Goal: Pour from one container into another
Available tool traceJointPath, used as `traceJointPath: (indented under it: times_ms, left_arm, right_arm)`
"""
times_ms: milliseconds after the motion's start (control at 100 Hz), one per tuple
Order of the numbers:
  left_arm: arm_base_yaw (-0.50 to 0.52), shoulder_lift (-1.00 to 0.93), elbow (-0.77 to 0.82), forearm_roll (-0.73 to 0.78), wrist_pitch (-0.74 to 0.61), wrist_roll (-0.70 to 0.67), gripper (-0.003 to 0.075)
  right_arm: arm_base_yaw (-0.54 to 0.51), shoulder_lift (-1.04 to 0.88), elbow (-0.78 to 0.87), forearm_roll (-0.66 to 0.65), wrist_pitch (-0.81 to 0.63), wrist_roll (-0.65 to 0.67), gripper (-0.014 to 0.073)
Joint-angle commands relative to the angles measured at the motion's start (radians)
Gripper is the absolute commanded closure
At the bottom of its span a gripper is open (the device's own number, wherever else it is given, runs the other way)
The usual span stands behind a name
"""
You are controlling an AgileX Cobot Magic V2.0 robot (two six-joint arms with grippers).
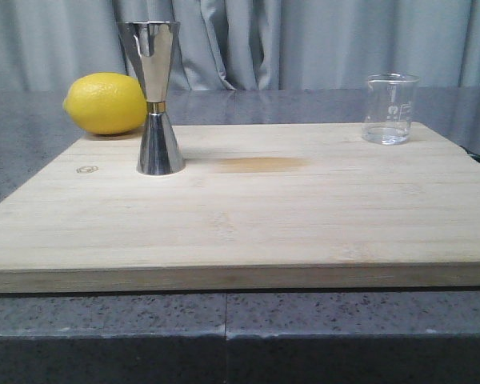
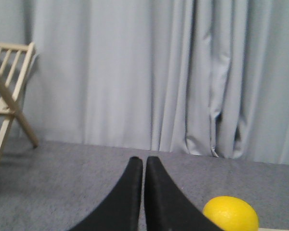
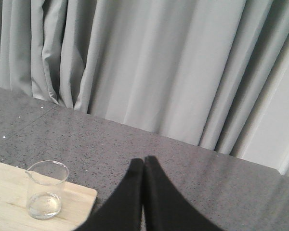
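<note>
Glass beaker [image 1: 390,109] is standing at the board's [image 1: 240,232] far right corner, steel jigger [image 1: 157,96] near its far left; both grippers [image 2: 143,161] [image 3: 144,161] are hanging clenched, empty, so grasping looks not yet begun.

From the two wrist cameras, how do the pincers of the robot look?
Only the fingers show. The left pincer has two matte black fingers, broad at the base, curving and tapering to narrow rounded tips. The right pincer looks the same. No cables, markings or arm links are visible.
</note>
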Motion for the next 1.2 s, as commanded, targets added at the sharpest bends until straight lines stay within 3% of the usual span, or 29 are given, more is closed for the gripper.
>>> traceJointPath:
  times_ms: [0,240,430,670,900,1190]
  left_arm:
    - [0.001,0.004,-0.020,-0.146,0.032,0.033,0.0739]
    - [-0.076,0.004,0.056,-0.488,-0.062,0.528,0.0739]
    - [-0.137,0.004,0.090,-0.613,-0.075,0.729,0.0739]
    - [-0.144,-0.090,0.244,-0.630,-0.215,0.757,0.0739]
    - [-0.142,-0.249,0.352,-0.682,-0.220,0.786,0.0739]
    - [-0.142,-0.342,0.350,-0.704,-0.047,0.829,0.0738]
  right_arm:
    - [-0.005,-0.002,-0.026,-0.003,-0.035,-0.007,0.0650]
    - [-0.005,-0.002,-0.026,-0.003,-0.035,-0.007,0.0650]
    - [-0.005,-0.001,-0.026,-0.003,-0.035,-0.007,0.0650]
    - [-0.005,-0.001,-0.026,-0.003,-0.035,-0.007,0.0650]
    - [-0.005,-0.001,-0.026,-0.003,-0.035,-0.007,0.0650]
    - [-0.005,-0.001,-0.026,-0.003,-0.035,-0.007,0.0650]
